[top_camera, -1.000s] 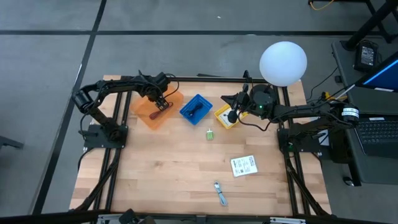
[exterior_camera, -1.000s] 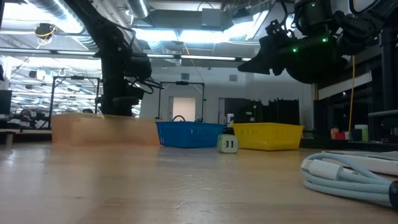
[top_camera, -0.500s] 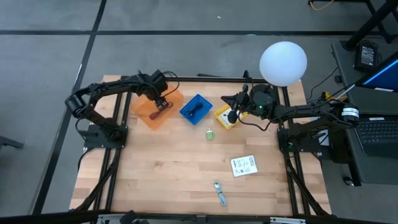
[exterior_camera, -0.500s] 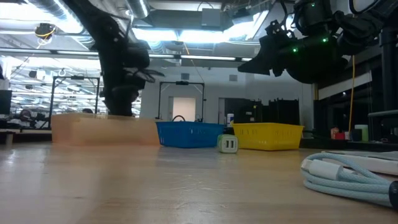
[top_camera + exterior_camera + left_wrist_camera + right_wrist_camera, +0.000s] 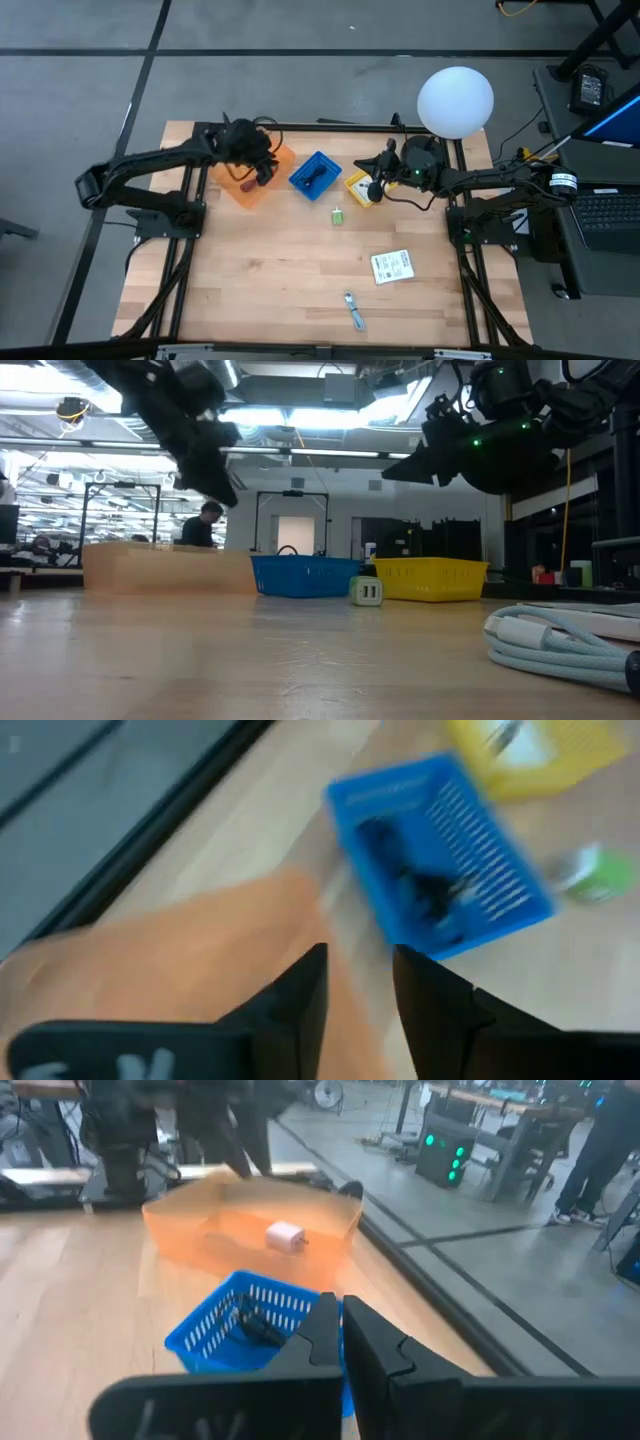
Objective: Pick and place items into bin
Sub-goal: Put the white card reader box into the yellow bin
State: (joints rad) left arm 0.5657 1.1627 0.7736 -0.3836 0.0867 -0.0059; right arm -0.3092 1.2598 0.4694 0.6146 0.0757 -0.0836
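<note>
Wooden tabletop from above: my left gripper (image 5: 262, 172) hovers over the translucent orange bin (image 5: 256, 176), between picks. Left wrist: fingers slightly parted, grasping nothing. Next, I'd reach past the bin for the green piece (image 5: 339, 215).

A wooden table (image 5: 290, 290) stands on a grey floor (image 5: 300, 30). Bright lights (image 5: 330, 415) shine from the ceiling. A big white ball (image 5: 455, 100) sits nearby.
</note>
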